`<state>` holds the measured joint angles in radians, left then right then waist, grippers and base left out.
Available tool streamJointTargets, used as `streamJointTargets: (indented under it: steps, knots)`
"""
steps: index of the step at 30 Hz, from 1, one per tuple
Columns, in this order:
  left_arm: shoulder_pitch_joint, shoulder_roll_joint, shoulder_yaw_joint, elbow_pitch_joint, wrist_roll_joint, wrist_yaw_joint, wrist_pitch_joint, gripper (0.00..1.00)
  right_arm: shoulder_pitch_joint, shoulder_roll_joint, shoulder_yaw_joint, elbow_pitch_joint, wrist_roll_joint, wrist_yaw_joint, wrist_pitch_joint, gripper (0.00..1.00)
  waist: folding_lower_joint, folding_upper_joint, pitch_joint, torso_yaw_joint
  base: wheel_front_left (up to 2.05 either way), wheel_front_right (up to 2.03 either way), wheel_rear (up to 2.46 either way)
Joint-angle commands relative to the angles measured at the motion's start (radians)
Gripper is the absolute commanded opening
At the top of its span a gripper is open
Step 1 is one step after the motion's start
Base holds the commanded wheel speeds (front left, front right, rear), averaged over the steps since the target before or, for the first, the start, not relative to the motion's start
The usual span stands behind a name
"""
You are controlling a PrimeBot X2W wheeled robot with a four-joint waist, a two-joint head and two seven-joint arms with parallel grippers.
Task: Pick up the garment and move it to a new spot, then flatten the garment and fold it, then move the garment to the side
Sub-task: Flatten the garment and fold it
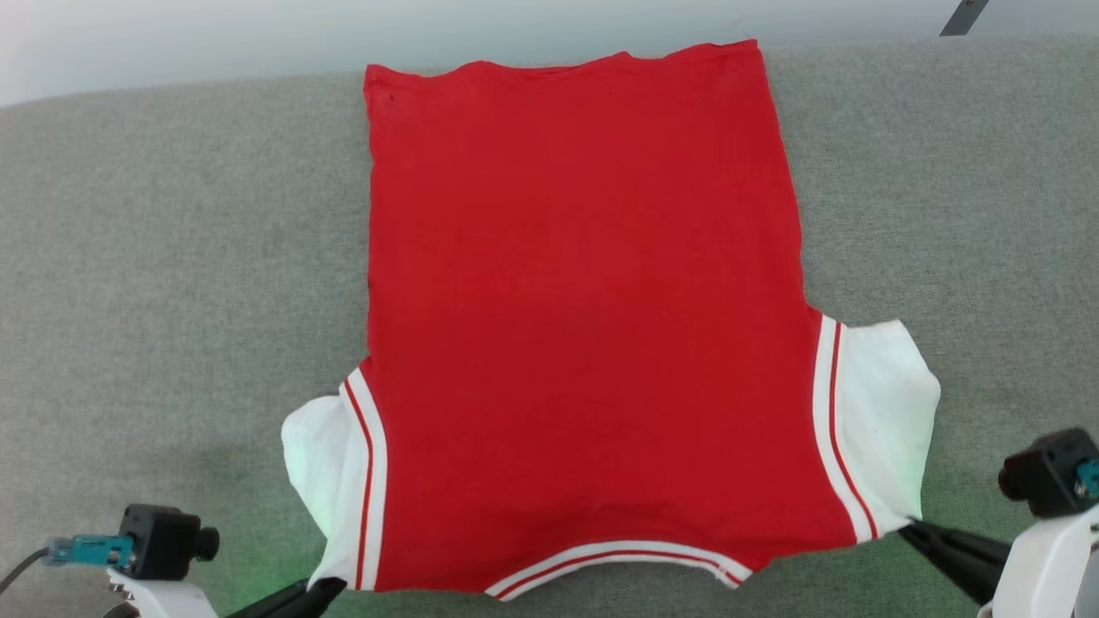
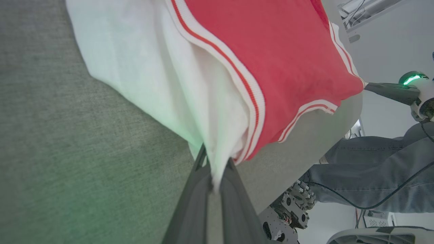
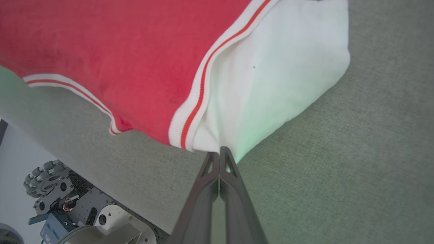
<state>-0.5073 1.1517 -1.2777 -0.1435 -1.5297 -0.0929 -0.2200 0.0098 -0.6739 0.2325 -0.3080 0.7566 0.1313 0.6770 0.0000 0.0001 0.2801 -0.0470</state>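
Apparently both tools [image 2: 214, 163] [image 3: 219, 149] pinch garment [image 1: 584, 300].

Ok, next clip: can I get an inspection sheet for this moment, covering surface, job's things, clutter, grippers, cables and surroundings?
Surface: grey cloth-covered table, even, no stains seen.
Job's things: garment spread flat, red body away from the robot, white sleeves and striped collar at the near edge.
Clutter: nothing seen.
Grippers: left gripper shut on the near corner by the left sleeve; right gripper shut on the near corner by the right sleeve.
Cables: black cable hanging across trouser legs beyond the table edge, clear of the garment.
Surroundings: a person's grey trouser legs beside the table; the robot's wheeled base below the edge.
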Motion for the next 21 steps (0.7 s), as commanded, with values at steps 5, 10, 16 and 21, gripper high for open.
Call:
streamJointTargets:
  steps: [5, 10, 16, 21]
  knots:
    - [0.026, -0.039, 0.021, 0.019, -0.023, 0.012, -0.026, 0.00, 0.041, 0.050, -0.031, -0.038, -0.044, -0.001, 0.036, 0.00, 0.0000, -0.0001, 0.002, -0.003, 0.00, 0.00, 0.00]
    - [0.044, -0.123, 0.045, 0.103, -0.048, -0.005, -0.035, 0.00, -0.025, 0.099, 0.015, 0.026, -0.086, -0.001, 0.025, 0.00, 0.0000, -0.0001, 0.011, -0.008, 0.00, 0.00, 0.00]
    - [0.046, -0.218, 0.063, 0.258, -0.048, -0.021, -0.039, 0.00, -0.097, 0.110, 0.098, 0.175, -0.166, -0.001, -0.023, 0.00, 0.0000, -0.0001, 0.027, 0.001, 0.00, 0.00, 0.00]
    - [0.046, -0.282, 0.085, 0.349, -0.042, -0.027, -0.040, 0.00, -0.127, 0.113, 0.159, 0.281, -0.195, -0.001, -0.071, 0.00, 0.0000, -0.0001, 0.038, 0.003, 0.00, 0.00, 0.00]
